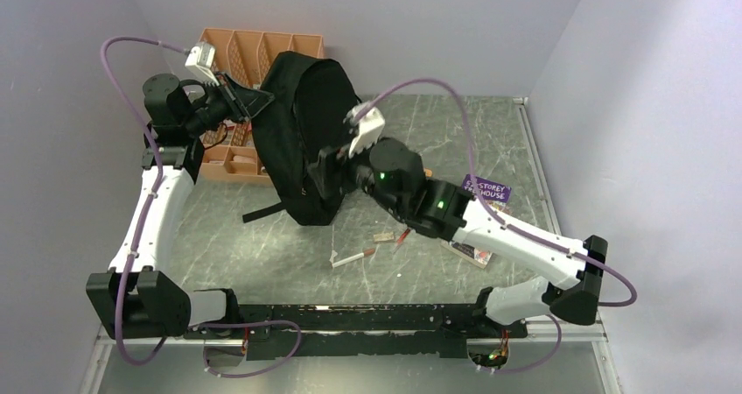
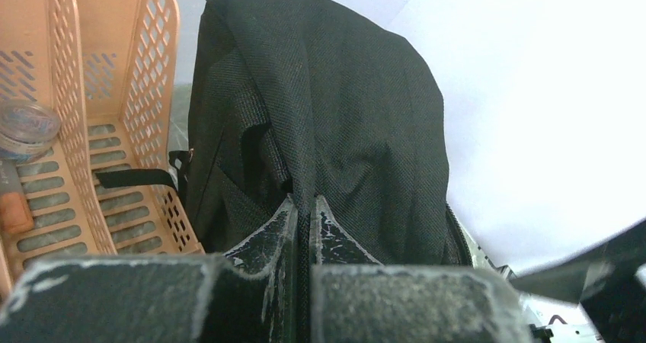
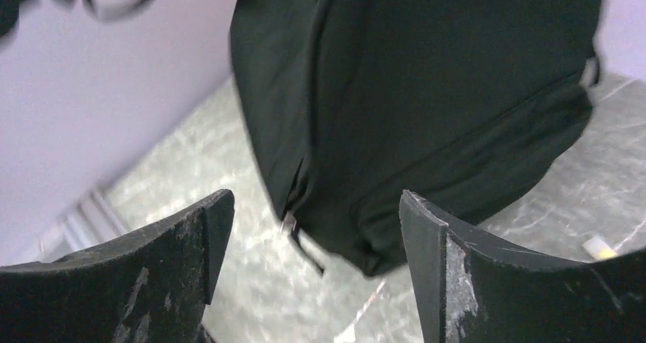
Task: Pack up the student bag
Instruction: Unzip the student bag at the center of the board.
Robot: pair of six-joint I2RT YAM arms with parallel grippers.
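Step in hand: by my reading, opening the bag; nothing looks packed yet.
Right gripper [image 3: 308, 229]: jaws spread wide with nothing between them, just in front of the bag's side seam, where a small zipper pull [image 3: 289, 222] hangs.
Left gripper [image 2: 303, 232]: fingers pressed together on a fold of the bag's black cloth, holding it upright.
Student bag [image 1: 306, 136]: large black soft fabric backpack, dome-shaped, standing on the table between the two arms, its top lifted toward the left arm, a strap trailing beside its base.
Next move: likely the right jaws close on the zipper pull and draw it along the seam while the left grip keeps the cloth taut; the pull is small, so aim matters.
Loose items: a slim white-and-red pen [image 1: 354, 256] and a purple-covered book [image 1: 484, 194] lie near the right arm, apart from the bag.
Surface: grey marbled tabletop [image 1: 254, 254].
Behind the bag: orange perforated plastic organiser tray [image 1: 262, 52] with compartments.
Room: plain pale lilac walls [image 1: 455, 26] close round the table.
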